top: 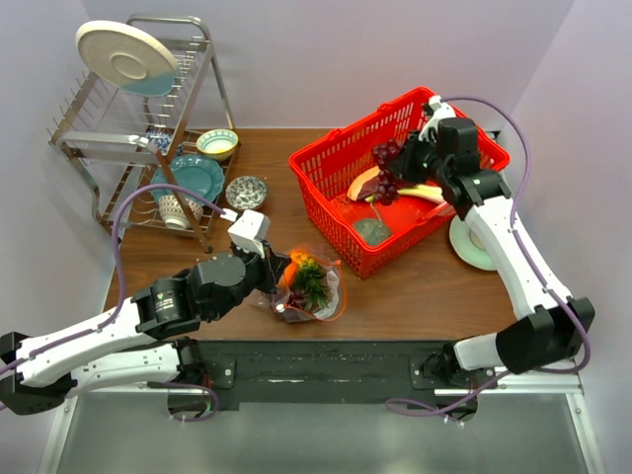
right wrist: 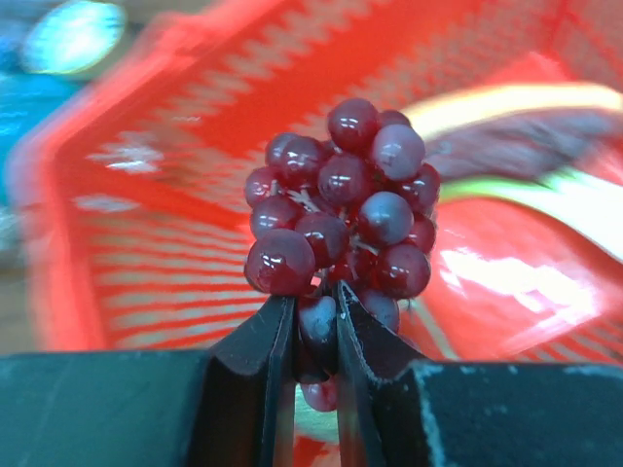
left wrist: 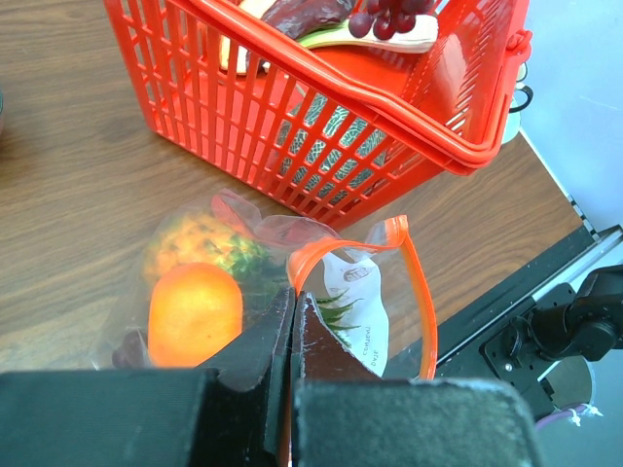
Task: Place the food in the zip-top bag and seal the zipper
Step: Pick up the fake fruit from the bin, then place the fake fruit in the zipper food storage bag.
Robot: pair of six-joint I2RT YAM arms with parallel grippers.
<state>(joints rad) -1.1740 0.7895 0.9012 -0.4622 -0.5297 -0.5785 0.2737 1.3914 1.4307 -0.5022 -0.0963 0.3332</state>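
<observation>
Your right tool [right wrist: 316, 309] was clamped narrow on the grape bunch [right wrist: 341, 209], holding it over the red mesh basket [top: 326, 202] at 1 o'clock on the worktop [top: 425, 296]. Your left tool [left wrist: 292, 316] was pinched tight on the zipper [left wrist: 421, 292] of the zip-top bag [left wrist: 355, 302] — pineapple [left wrist: 200, 241] inside — at the basket's 7 o'clock.

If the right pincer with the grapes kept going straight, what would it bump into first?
Probably the mesh inside of the red basket, just beyond the grape bunch that the right pincer grips. The picture is blurry, so I can't tell if it's the wall or the floor.
</observation>
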